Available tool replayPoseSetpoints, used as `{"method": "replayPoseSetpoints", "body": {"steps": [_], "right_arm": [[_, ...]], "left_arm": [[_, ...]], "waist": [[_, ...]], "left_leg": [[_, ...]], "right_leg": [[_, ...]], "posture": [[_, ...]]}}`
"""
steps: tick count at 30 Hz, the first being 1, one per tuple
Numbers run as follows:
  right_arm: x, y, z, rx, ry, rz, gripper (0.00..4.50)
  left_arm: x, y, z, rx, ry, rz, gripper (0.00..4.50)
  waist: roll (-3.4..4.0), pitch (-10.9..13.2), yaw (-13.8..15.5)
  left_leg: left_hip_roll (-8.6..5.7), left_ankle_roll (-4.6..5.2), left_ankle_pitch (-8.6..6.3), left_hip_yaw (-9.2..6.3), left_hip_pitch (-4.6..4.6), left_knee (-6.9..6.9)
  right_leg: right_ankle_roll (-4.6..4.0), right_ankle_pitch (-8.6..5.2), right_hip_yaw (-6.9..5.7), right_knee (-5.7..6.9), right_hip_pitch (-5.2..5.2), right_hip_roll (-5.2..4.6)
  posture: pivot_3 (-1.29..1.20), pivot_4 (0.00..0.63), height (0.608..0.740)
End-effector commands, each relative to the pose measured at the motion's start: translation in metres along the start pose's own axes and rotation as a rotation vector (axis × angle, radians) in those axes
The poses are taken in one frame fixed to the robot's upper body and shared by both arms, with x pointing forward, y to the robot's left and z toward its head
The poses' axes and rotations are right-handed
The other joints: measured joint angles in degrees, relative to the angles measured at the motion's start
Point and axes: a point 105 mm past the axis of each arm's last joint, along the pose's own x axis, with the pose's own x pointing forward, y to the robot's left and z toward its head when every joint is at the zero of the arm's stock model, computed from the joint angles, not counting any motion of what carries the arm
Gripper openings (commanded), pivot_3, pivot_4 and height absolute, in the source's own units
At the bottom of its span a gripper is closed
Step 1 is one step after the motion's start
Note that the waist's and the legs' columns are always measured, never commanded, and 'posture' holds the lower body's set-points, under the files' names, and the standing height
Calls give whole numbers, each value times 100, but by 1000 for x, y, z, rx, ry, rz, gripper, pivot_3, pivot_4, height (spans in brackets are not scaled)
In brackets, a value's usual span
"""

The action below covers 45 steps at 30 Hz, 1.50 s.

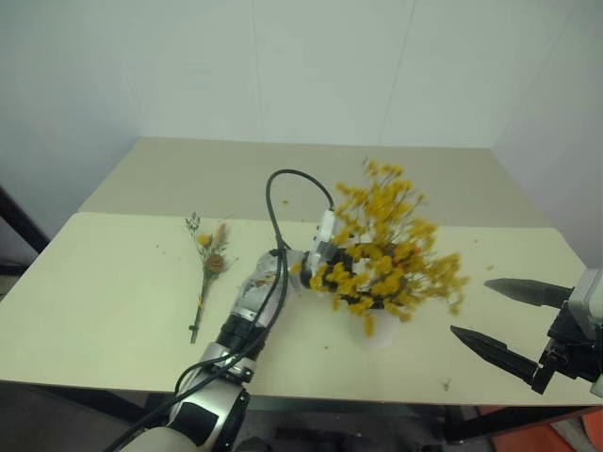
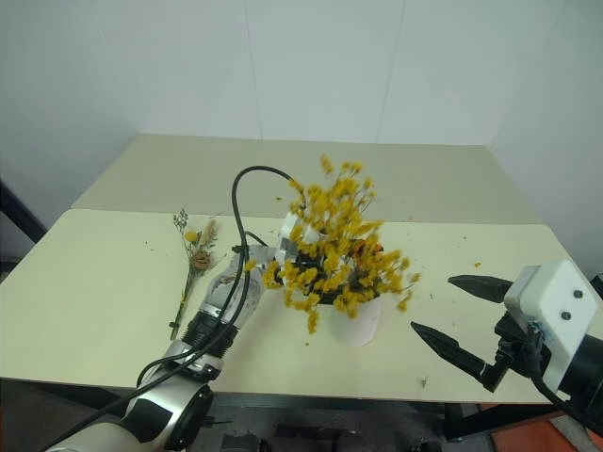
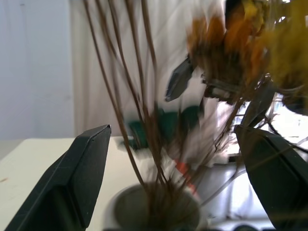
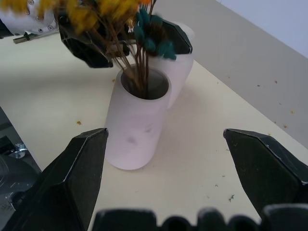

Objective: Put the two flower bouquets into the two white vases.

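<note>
**Yellow bouquet seated in the tall vase**

Pale table [image 1: 113, 311] bears the thin sprig [image 1: 207, 268], not yet placed. Yellow spray [image 1: 382, 250] is stood in the tapered vase [image 4: 137, 127], stems between the spread left gripper [image 3: 168, 173], apparently released. Right gripper [image 1: 504, 320] is held spread nearby.

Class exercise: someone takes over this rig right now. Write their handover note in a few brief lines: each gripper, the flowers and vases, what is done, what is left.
Left gripper: open around the yellow bouquet's stems.
Right gripper: open, empty, facing the tall vase.
Done: yellow bouquet's stems are in the tall vase.
Left: thin sprig lies on the table; it goes into the second vase, right behind the tall one.
</note>
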Motion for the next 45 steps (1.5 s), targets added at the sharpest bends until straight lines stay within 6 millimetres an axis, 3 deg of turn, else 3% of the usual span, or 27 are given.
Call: {"method": "replayPoseSetpoints", "body": {"steps": [1, 7, 11, 17, 25, 30, 33, 38, 41, 45], "right_arm": [[1, -4, 5, -41, -16, -2, 4500], [5, -8, 6, -50, -23, 6, 4500], [5, -9, 6, -54, -20, 5, 4500], [4, -8, 7, -55, -21, 11, 4500], [6, -8, 6, -36, -17, 53, 4500], [-11, 4, 1, 10, 50, 177, 4500], [-17, 23, -1, 18, 60, 298, 4500], [-4, 45, 1, 49, 5, 417, 4500], [7, 47, 3, 52, -26, 434, 4500], [15, 44, 2, 50, -36, 457, 4500]], "left_arm": [[2, 3, 21, 40, -53, 38, 4468], [4, 2, 28, 38, -37, 21, 4468], [-6, -5, 34, 54, 32, -33, 4468], [-41, -1, 47, 93, 143, 39, 4468], [-87, -9, 55, 107, 311, 108, 4468], [-125, -19, 102, 93, 184, 248, 4468], [-149, -30, 111, 86, 158, 371, 4468], [-194, -40, 88, -45, 244, 776, 4468], [-215, -55, 58, -125, 389, 997, 4468], [-230, -66, 35, -184, 525, 1205, 4468]], "waist": [[0, 0, 5], [0, 0, 16], [1, 0, -12], [4, -2, -14], [4, -2, -12], [5, -1, -14], [7, -2, -28], [4, -2, -15], [-3, -2, -24], [-9, 0, 41]], "left_leg": [[0, 0, 0, 0, 0, 0], [-1, 0, 0, -1, -2, 2], [0, 0, 0, -1, -1, 1], [2, 0, 0, 0, 4, 1], [4, 0, 0, -1, 1, 0], [9, 0, -1, -1, -1, -1], [14, 15, -10, 0, 4, -3], [18, 14, -11, -1, 17, -2], [18, 14, -10, -1, 19, -1], [17, 12, -11, -2, 18, -1]], "right_leg": [[0, 0, 0, 0, 0, -1], [1, 1, -3, -1, 0, -1], [1, 1, -2, 0, -2, 0], [0, 0, -2, 5, -1, 2], [-1, 0, -3, 2, -3, 1], [-2, -1, -7, 2, -6, 1], [-5, -3, -7, 2, -3, 1], [-3, -5, -8, 3, 8, -2], [-3, -5, -8, 4, 7, -1], [-6, -6, -10, 5, 4, -2]], "posture": [[0, 150, 740], [0, 150, 740], [0, 150, 740], [0, 150, 740], [0, 150, 740], [0, 150, 740], [0, 150, 740], [0, 150, 740], [0, 150, 740], [0, 150, 740]]}}
